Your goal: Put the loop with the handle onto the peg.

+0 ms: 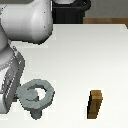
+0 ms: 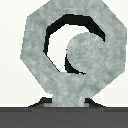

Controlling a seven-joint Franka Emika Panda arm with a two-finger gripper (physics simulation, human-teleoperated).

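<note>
The loop with the handle [image 1: 46, 93] is a grey-teal faceted ring held level near the exterior view's left, close to the table's front. The peg [image 1: 35, 114] stands under it, its round top showing inside the hole and its shaft showing below the ring. In the wrist view the peg top [image 2: 86, 52] sits off-centre in the hole of the loop [image 2: 37, 45], against one side of the rim. The handle tab runs back to my gripper [image 2: 67, 104], whose dark fingertips flank it; the gripper is shut on the handle.
A brown wooden square-sided block [image 1: 95, 104] stands upright on the white table [image 1: 85, 55], to the exterior view's right of the peg. The arm's bulky white links [image 1: 30, 20] fill the exterior view's left side.
</note>
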